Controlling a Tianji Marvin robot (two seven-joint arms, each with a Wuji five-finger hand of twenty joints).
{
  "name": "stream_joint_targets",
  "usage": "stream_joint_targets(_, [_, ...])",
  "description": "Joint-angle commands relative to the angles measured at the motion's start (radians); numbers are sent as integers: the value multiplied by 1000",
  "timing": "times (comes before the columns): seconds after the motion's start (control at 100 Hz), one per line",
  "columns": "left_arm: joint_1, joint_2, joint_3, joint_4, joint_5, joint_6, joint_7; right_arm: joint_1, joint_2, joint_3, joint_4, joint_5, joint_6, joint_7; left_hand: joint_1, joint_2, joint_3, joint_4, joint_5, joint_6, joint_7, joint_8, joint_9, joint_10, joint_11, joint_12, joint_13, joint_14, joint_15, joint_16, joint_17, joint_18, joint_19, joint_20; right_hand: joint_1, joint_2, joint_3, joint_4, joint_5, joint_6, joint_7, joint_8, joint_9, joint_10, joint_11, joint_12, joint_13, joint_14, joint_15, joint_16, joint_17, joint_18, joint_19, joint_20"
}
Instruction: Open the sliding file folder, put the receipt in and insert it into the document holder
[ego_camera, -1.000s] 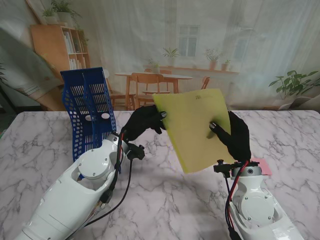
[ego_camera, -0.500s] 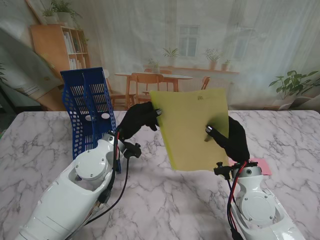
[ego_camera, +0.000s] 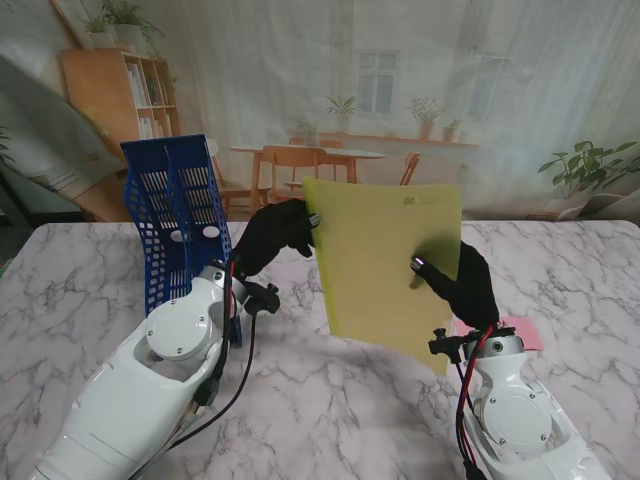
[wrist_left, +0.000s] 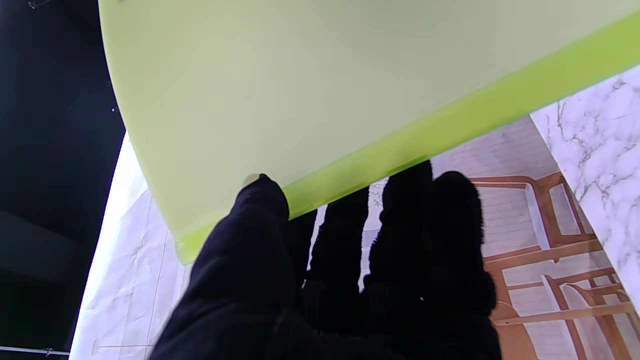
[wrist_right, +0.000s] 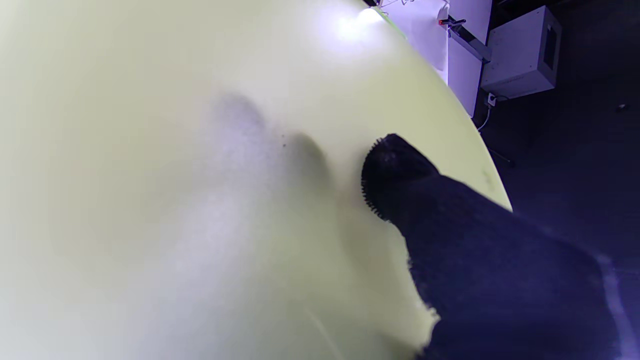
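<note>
Both hands are up off the desk (ego_camera: 90, 270) with the yellow-green file folder (ego_camera: 385, 265) held between them, standing nearly upright in the air. The left hand (ego_camera: 275, 235) grips the folder's upper corner on its own side, thumb (wrist_left: 260, 200) pressed on the face and the other fingers (wrist_left: 430, 210) wrapped behind the bright green spine edge, as the left wrist view shows. The right hand (ego_camera: 462, 282) clasps the opposite side lower down, thumb (wrist_right: 395, 170) flat on the near face, and through the translucent plastic the shadows of its fingers show behind the sheet. Just beyond the left hand, on its outer side, stands the blue mesh document holder (ego_camera: 178, 225), tilted back, apart from the folder. Right beside the right wrist, on its outer side, a pink slip (ego_camera: 525, 332) lies on the marble, likely the receipt, mostly hidden by the arm.
</note>
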Motion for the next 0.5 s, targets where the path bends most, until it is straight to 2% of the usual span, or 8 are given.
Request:
stream_joint_targets(0.0, [-1,-1,1,-3,-4,-10,-17,-6,-3,-2,1,3,5,4,72,23,96,13,-19,-86,-1,6,-28,-11,-16,10,5,-19,1,-3,-8,-62,-15,-2,85,95,94,41,71,-170,102,69,5,-24,27,1,19,-15,3,2,8,-25,13,2])
stream_joint_targets(0.09, [-1,0,0,-1,-4,-17,-18,-6,-4,-3,0,10,4,3,71,20,113,-7,14,-96,53,62,-22,-16,-18,31,5,-24,6,2,-8,-65,-12,6,85,95,94,41,71,-170,101,69,6,-25,27,0,20,-16,4,3,10,-26,12,1])
stream_joint_targets(0.25, [-3,-3,1,11,-3,-21,-10,-5,-7,-3,-2,15,-2,-7,71,3,52,7,-3,-83,139,107,1,-16,-7,64,20,-28,14,6,9,-72,-5,12,86,94,94,41,71,-170,100,69,8,-24,30,0,22,-16,5,4,15,-27,11,1])
stream_joint_targets(0.49, [-6,-5,22,26,0,-8,-14,11,-15,-9,5,17,-36,-33,72,-21,30,30,6,-45,170,73,51,-20,6,84,71,-48,31,5,65,-89,16,8,81,90,97,43,84,-186,102,70,16,-34,36,3,35,-28,15,10,35,-39,14,-1])
